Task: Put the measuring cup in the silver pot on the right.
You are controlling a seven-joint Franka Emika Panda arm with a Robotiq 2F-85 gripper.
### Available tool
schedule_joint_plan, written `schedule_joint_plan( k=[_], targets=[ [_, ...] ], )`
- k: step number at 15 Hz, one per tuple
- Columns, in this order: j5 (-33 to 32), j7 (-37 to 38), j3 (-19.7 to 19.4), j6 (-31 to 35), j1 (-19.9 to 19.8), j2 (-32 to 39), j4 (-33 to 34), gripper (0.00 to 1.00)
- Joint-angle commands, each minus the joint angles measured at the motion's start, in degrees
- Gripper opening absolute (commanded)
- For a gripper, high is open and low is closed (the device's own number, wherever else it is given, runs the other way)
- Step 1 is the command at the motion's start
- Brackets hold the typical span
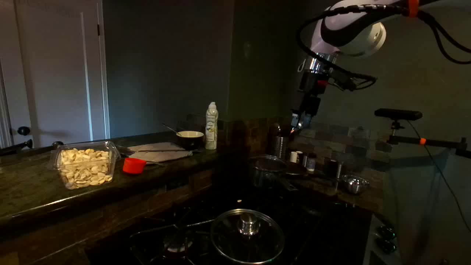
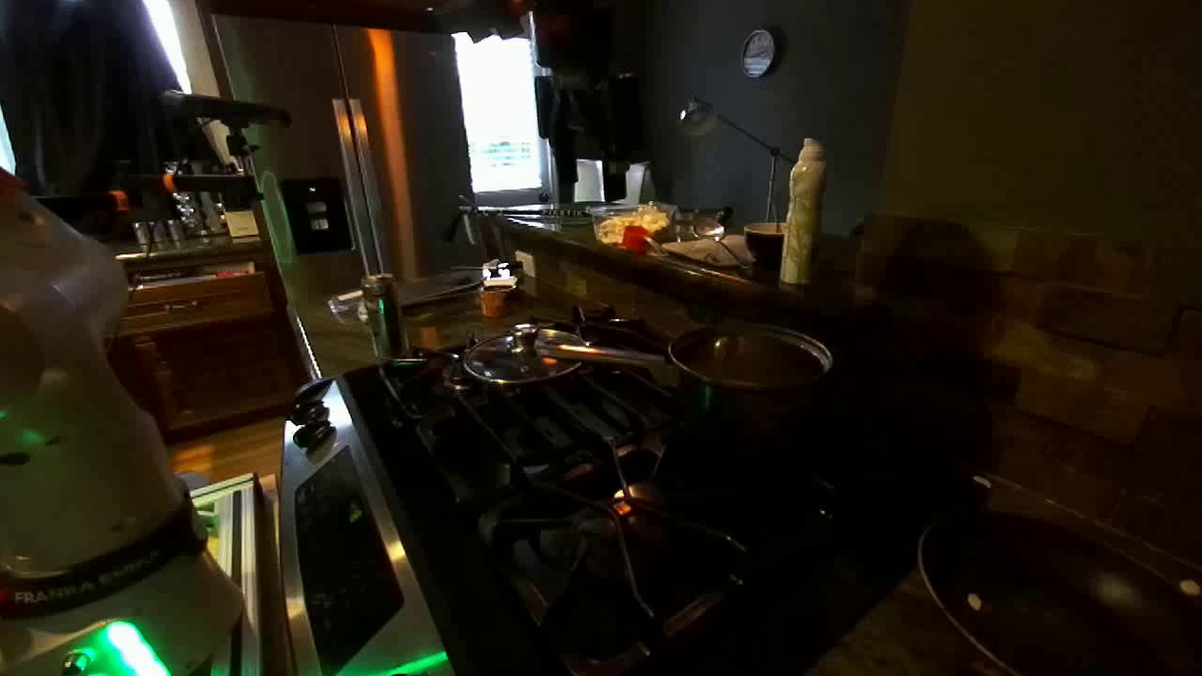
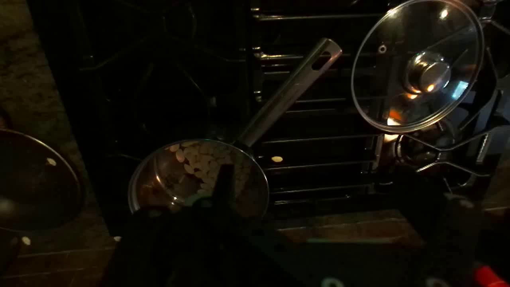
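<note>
Well down-left of the end effector (image 1: pixel 297 125), in an exterior view, sits the cup (image 1: pixel 134 166); finger closure I cannot tell.

We get dim views throughout: window (image 2: pixel 498 103) blown out, stovetop (image 2: pixel 423 498) near black, glints on the glass lid (image 3: pixel 417 65).

Off to the side of your claw (image 1: pixel 297 124) is a dark, mottled surface (image 1: pixel 33 191). Directly on it you have, from nearest the claw outward, a bottle (image 1: pixel 211 129), a dark bowl (image 1: pixel 190 142), a pale cloth (image 1: pixel 167 155), the red measuring cup (image 1: pixel 134 166) and a clear tub (image 1: pixel 114 152).
</note>
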Motion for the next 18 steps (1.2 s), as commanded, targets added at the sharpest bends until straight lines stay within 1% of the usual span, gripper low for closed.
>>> schedule_joint_plan(
  k=[1,5,9,11,15,17,18],
  targets=[
    [0.4,-0.4,0.8,-0.1,-1.0,0.1,0.1,1.0],
    [0.4,-0.4,0.8,-0.1,-1.0,0.1,0.1,1.0],
    [2.8,-5.1,2.4,8.2,2.6,2.2,0.7,1.0],
    [4.7,-7.8,3.6,12.0,5.1,4.6,1.9,1.0],
    [8.5,-16.8,5.3,17.0,10.0,12.9,7.5,1.0],
    [12.0,-23.0,5.6,17.4,11.6,17.9,12.3,1.0],
    [13.9,-26.5,5.9,16.5,12.0,20.6,15.4,1.0]
  ],
)
